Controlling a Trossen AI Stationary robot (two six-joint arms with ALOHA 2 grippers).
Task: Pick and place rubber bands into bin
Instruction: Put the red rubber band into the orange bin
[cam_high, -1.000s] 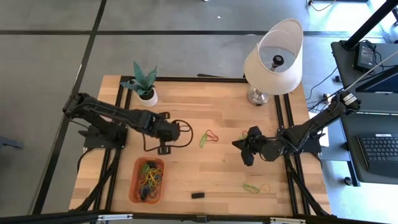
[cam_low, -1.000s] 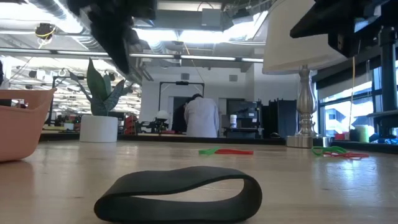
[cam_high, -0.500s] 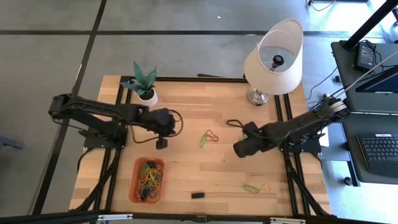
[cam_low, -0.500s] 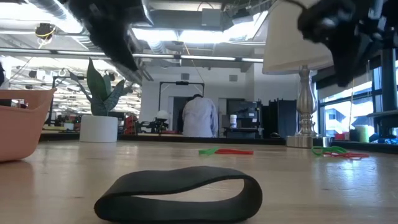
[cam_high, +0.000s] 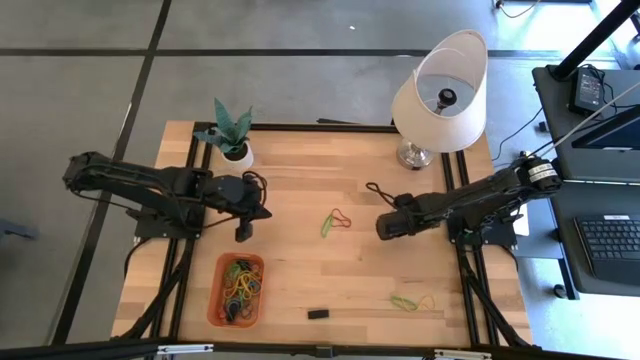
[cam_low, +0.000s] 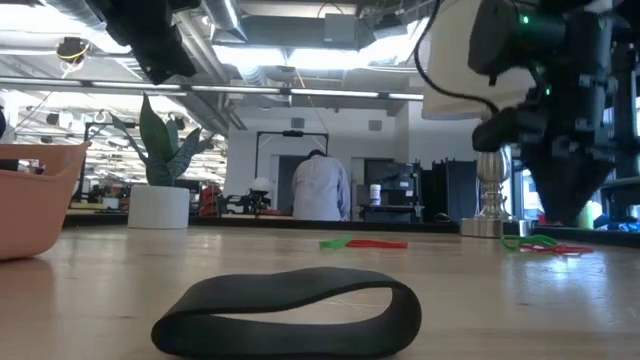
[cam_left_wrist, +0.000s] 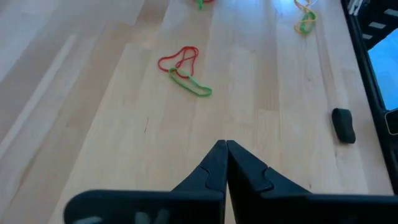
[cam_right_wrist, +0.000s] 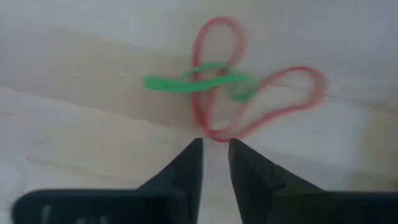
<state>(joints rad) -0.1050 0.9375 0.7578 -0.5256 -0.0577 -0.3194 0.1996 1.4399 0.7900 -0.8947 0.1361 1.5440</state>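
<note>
A red band and a green band (cam_high: 335, 220) lie tangled on the wooden table near its middle; another red and green pair, right of them, shows close up in the right wrist view. My right gripper (cam_right_wrist: 215, 146) points down over this right pair, slightly open, with nothing between its fingers. It also shows as my right gripper (cam_high: 381, 228) in the high view. My left gripper (cam_left_wrist: 225, 149) is shut and empty above the table's left part, beyond the bin (cam_high: 220, 292). The orange bin holds several bands. A green and a yellow band (cam_high: 410, 301) lie near the front right.
A small black piece (cam_high: 318, 313) lies near the front edge, close before the low camera. A white pot with a plant (cam_high: 232, 140) stands at the back left and a lamp (cam_high: 440, 95) at the back right. A person stands far behind the table.
My left gripper has drawn back toward the table's left edge, away from the red and green bands. My right gripper has tipped over until it points down and has sunk toward the table over the right pair of those bands. The bands have stayed where they were.
</note>
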